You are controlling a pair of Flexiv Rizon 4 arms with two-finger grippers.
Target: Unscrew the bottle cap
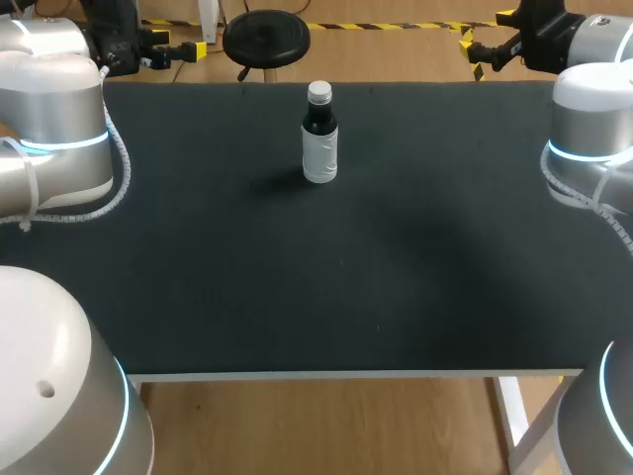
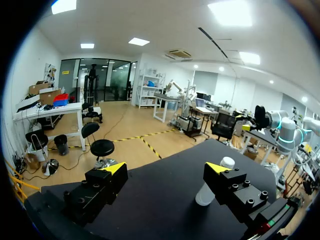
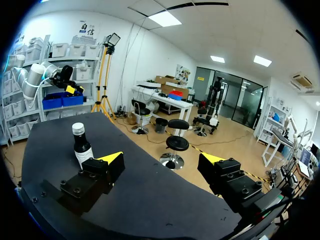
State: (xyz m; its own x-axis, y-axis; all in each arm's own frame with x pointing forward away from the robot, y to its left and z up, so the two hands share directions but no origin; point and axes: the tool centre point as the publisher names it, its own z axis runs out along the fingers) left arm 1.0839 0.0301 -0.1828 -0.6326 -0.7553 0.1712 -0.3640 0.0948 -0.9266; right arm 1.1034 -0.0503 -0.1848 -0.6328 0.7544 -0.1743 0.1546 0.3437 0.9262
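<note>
Bottle (image 1: pixel 319 139) stands upright on the black table (image 1: pixel 316 287), in the far middle part, near the far edge. White cap (image 1: pixel 318 93) is on the neck. The glass below the cap is dark and a white label (image 1: pixel 319 158) wraps the lower body. Nothing touches the bottle.

Left arm (image 1: pixel 59 129) comes in at the left side and right arm (image 1: pixel 593 129) at the right. Both wrists sit past the table's far corners, well apart from the bottle.

Left gripper (image 2: pixel 166 168): we see the two fingers (image 2: pixel 97 192) spread wide, with only bare table in the gap. It holds nothing. In the left wrist view the bottle is ahead of the gripper and partly hidden behind one finger. Only its cap and a strip of the pale label show past the finger's black block. There is no contact that we can see.

Right gripper (image 3: pixel 161 159): the fingers (image 3: pixel 87 182) are also wide apart, with nothing between them and nothing gripped. In the right wrist view the bottle stands ahead of the gripper, just beyond one yellow tip and outside the gap. The cap, dark shoulder and upper label are visible, and the base is hidden by the finger.

We cannot tell from any view whether the cap is tight or loosened.
</note>
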